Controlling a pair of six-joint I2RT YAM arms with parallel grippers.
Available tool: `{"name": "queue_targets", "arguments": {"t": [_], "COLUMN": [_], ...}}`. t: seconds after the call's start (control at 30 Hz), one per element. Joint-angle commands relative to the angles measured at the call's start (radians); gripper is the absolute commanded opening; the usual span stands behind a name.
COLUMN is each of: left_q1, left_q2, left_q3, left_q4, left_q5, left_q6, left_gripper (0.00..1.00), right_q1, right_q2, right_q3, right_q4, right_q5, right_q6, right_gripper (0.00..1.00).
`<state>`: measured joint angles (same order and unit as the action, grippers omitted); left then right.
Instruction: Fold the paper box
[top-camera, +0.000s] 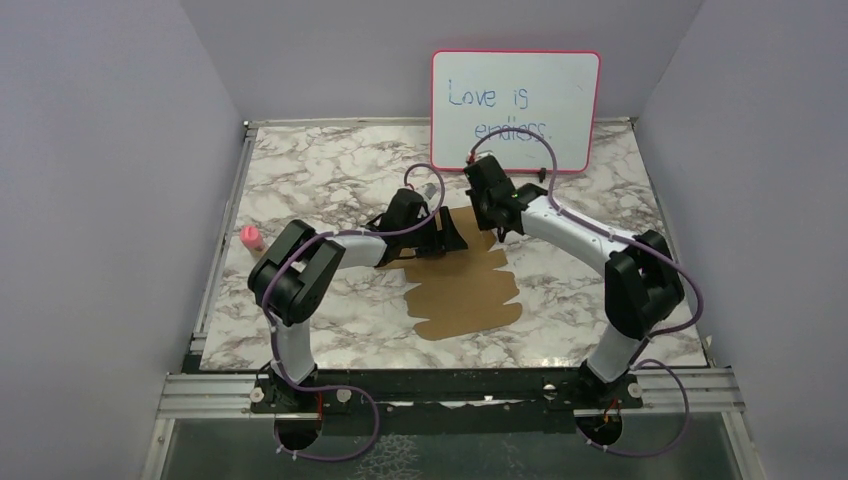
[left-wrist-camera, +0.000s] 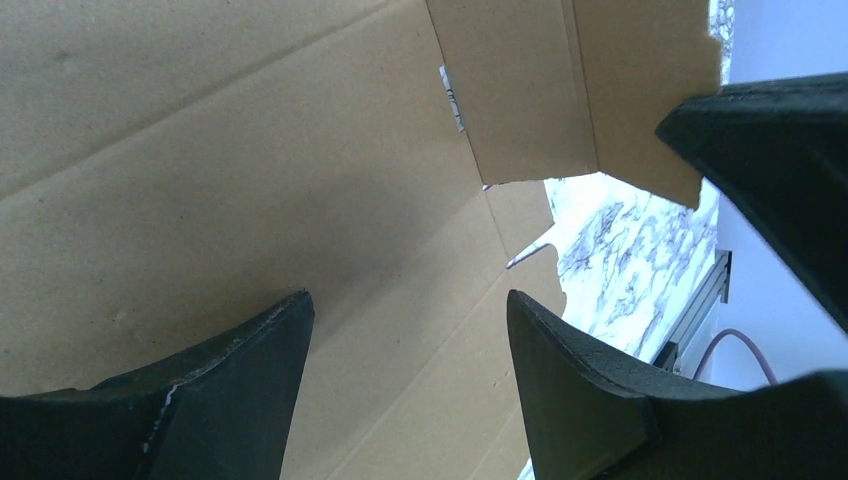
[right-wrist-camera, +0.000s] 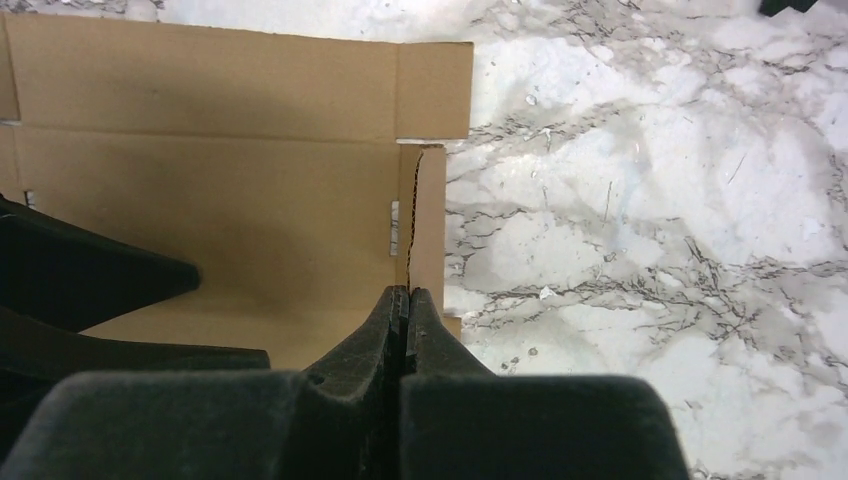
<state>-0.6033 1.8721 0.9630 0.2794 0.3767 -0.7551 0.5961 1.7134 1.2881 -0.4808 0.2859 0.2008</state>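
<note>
Paper box (left-wrist-camera: 250, 200) beneath spread left fingers (left-wrist-camera: 580, 400)

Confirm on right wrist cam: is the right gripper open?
No, the right gripper is fully shut with no gap, apparently pinching a paper box flap.

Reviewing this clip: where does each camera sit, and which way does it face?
Top external: high behind the robot, looking down on the marble table, paper box and whiteboard; both arms show.
Left wrist: looks past the open left gripper at the paper box, close up.
Right wrist: looks down past the right gripper, shut on the paper box's edge, onto the table.
Shared: all three see the paper box.
</note>
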Motion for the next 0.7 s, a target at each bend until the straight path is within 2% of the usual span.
{"name": "queue_targets", "arguments": {"t": [0.0,0.1,0.47,0.67], "left_q1": [-0.009,-0.010,-0.013,-0.015], "left_q2": [0.047,0.049,0.074,0.059], "left_q3": [-0.012,-0.013,-0.020,-0.024], "left_q4": [0.004,0.009,0.036,0.040], "left_q5": [0.010,0.009,-0.004,-0.007], "left_q6": [-0.011,-0.012,-0.025,-0.026], "left_gripper": [0.73,0.73,0.73,0.73], "right_q1": [0.078,0.112,0.210,0.226], "right_q2": [0.073,0.106,0.212,0.214], "right_q3": [0.053,0.081,0.140,0.147], "right_q4": [-0.107,-0.135,-0.167,-0.165], "right_q5": [0.210,0.291,0.406,0.418], "right_q6": [-0.012,-0.006,0.000,0.002], "right_gripper": [0.01,0.01,0.01,0.01]}}
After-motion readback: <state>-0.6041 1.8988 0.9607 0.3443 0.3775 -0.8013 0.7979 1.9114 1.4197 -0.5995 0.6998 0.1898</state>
